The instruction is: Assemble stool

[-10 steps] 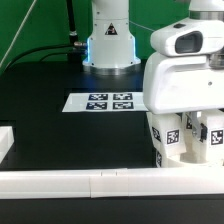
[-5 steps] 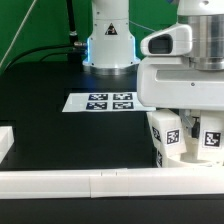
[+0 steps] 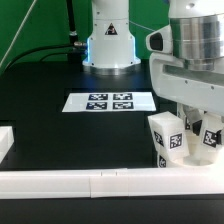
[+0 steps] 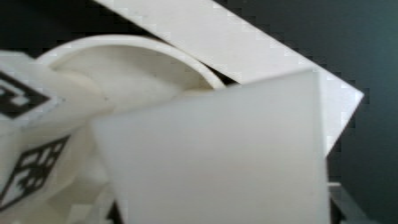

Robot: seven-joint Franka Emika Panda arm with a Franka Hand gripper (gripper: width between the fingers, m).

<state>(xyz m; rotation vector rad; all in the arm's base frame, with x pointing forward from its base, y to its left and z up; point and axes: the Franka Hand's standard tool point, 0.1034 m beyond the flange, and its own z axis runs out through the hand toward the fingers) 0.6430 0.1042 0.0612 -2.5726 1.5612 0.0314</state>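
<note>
The black table [image 3: 60, 135] spreads under me, with the long white rail [image 3: 90, 182] along its near edge, and my arm [image 3: 195, 50] hangs over the exterior view's right side. Beside that, the marker board [image 3: 110, 101] lies flat, well apart from the stool parts, where the round seat [image 4: 125, 70] and the tagged legs [image 3: 168, 138] crowd together against the rail at the exterior view's right. My gripper [image 3: 196, 122] sits low among those legs, close over a blank white block [image 4: 222, 150], and my fingers are clamped on something.
</note>
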